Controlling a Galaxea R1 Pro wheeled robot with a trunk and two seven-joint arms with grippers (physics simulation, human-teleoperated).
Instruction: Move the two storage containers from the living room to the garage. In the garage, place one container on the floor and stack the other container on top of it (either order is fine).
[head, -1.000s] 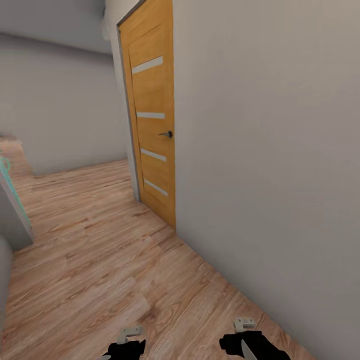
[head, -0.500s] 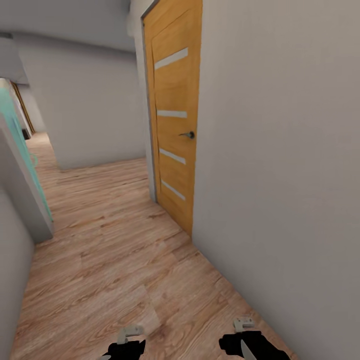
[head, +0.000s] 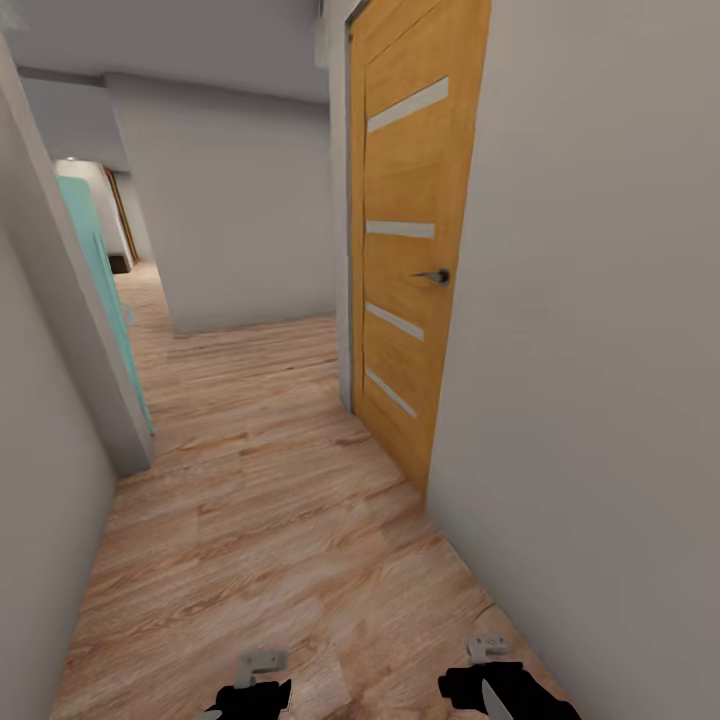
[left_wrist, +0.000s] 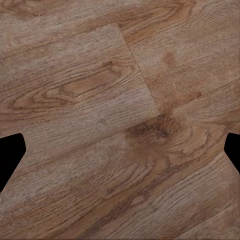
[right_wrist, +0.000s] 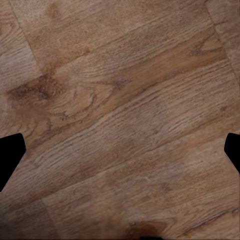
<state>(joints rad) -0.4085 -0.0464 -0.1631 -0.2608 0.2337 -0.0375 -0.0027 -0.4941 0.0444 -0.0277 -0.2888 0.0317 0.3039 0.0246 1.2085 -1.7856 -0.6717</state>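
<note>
Head view first: I'm looking down a narrow hallway with a light wood-plank floor (head: 270, 500). A wooden door with glass strips (head: 410, 250) stands shut in the pale wall (head: 600, 350) on the robot's right, its dark handle (head: 436, 276) at mid height. On the other side a teal door (head: 100, 280) hangs partly open beyond a grey wall edge, and the corridor runs on past a corner. At the bottom edge sit the left hand (head: 252, 690) and the right hand (head: 490, 680), both low and carrying nothing.

Left wrist view: plank flooring fills the gap between the two dark fingertips (left_wrist: 10, 155), which sit wide apart at the frame's edges, so this hand is spread and empty.

Right wrist view: the same, fingertips (right_wrist: 10, 152) far apart over bare planks, hand spread and empty.

Neither storage container can be seen from where I stand, so I can't say where they are; the robot seems to be in transit. As for handling, I'd guess topless plastic bins will be light and fairly stiff, a bit slick, best pinched on an upright wall near the rim.
</note>
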